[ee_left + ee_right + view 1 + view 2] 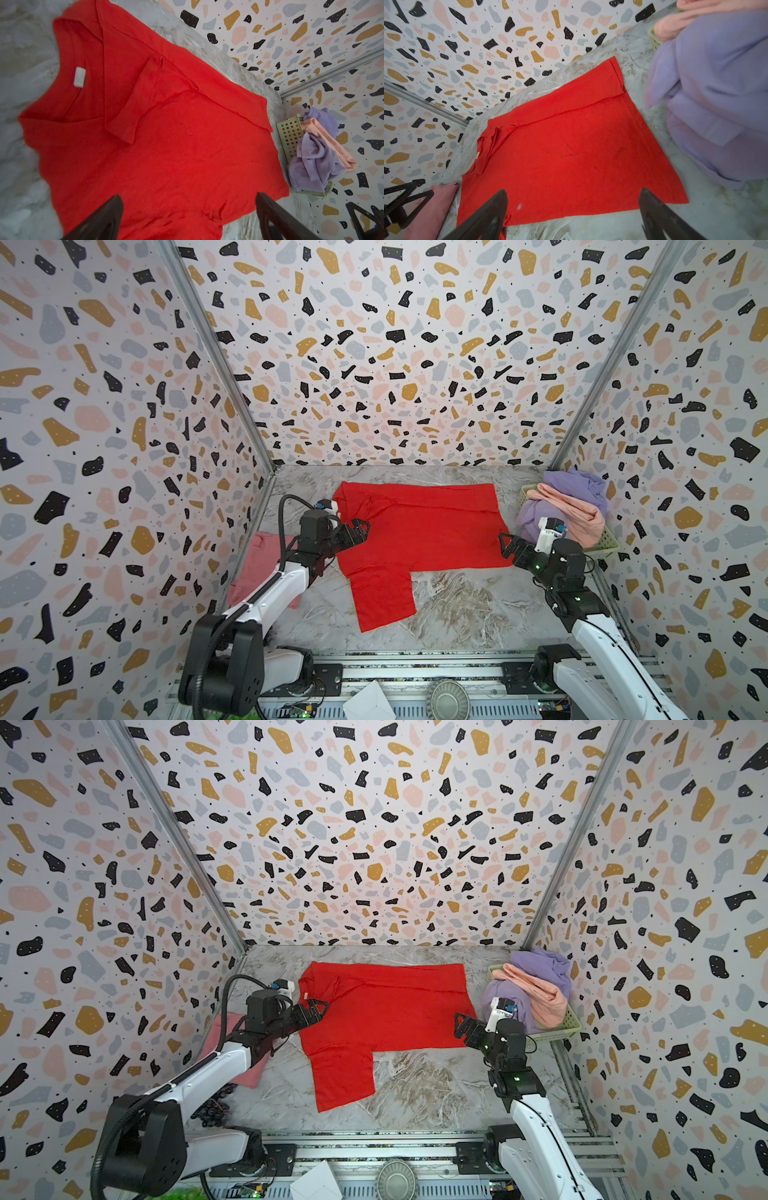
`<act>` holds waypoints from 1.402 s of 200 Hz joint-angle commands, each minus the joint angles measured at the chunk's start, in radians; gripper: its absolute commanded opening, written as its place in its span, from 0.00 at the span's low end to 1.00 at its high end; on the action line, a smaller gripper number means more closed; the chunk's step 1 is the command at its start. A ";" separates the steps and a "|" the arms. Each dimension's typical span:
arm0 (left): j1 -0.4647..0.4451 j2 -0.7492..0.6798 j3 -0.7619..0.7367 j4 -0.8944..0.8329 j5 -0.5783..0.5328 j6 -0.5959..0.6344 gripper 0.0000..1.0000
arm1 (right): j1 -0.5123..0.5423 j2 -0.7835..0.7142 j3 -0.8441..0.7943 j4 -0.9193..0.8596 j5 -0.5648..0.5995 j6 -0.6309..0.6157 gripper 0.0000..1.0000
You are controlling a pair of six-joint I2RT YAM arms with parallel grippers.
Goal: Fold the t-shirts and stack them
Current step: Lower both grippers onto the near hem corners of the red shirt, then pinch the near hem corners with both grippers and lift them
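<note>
**A:** Is there any writing to read in the top views?

**B:** None. In both top views the red t-shirt [419, 531] lies flat in the middle of the table [457, 614], with the collar toward 9 o'clock and one sleeve toward 6 o'clock. Both arms are bent low and reach inward. The left gripper [360, 529] is over the collar side, and the right gripper [508, 543] is at the hem, at 3 o'clock.

**A:** And the other shirts?

**B:** The pink t-shirt [257, 568] lies at 8 o'clock, partly hidden by the left arm. The lavender t-shirt [577, 485] and the peach t-shirt [573, 510] are heaped in the basket [604, 545] at 2 o'clock. The grapes [212, 1110] are mostly covered by the left arm.

**A:** The left wrist view?

**B:** A small white label [79, 76] sits inside the collar, but I cannot read anything on it. The jaws stand wide apart and hold nothing.

**A:** The right wrist view?

**B:** Here too the jaws are wide and empty, above the hem. The lavender t-shirt is blurred and cut off.
</note>
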 commanded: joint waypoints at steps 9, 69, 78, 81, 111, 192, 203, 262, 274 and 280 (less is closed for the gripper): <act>-0.026 -0.155 -0.072 -0.166 -0.147 0.021 1.00 | 0.005 0.018 -0.024 -0.045 -0.055 0.010 0.98; -0.077 -0.300 -0.159 -0.364 -0.312 0.020 1.00 | 0.004 0.034 -0.122 -0.122 -0.074 0.002 0.97; -0.081 -0.300 -0.185 -0.335 -0.285 0.014 1.00 | 0.005 0.026 -0.129 -0.128 -0.075 0.000 0.97; -0.081 -0.300 -0.193 -0.325 -0.276 0.009 1.00 | 0.005 0.023 -0.132 -0.128 -0.077 -0.001 0.97; -0.087 -0.311 -0.244 -0.235 -0.191 -0.017 1.00 | 0.005 -0.018 -0.124 -0.166 -0.056 -0.021 0.97; -0.215 -0.350 -0.299 -0.407 -0.262 -0.160 0.84 | 0.004 0.050 -0.086 -0.254 0.038 -0.046 0.91; -0.255 -0.354 -0.306 -0.425 -0.246 -0.185 0.82 | 0.002 0.067 -0.091 -0.229 0.054 -0.044 0.90; -0.450 -0.362 -0.311 -0.505 -0.228 -0.307 0.77 | -0.018 0.237 -0.076 -0.061 0.091 -0.007 0.90; -0.500 -0.336 -0.315 -0.508 -0.234 -0.328 0.76 | -0.042 0.277 -0.065 -0.036 0.091 -0.001 0.89; -0.520 -0.321 -0.317 -0.507 -0.235 -0.334 0.76 | -0.057 0.294 -0.061 -0.024 0.089 -0.003 0.89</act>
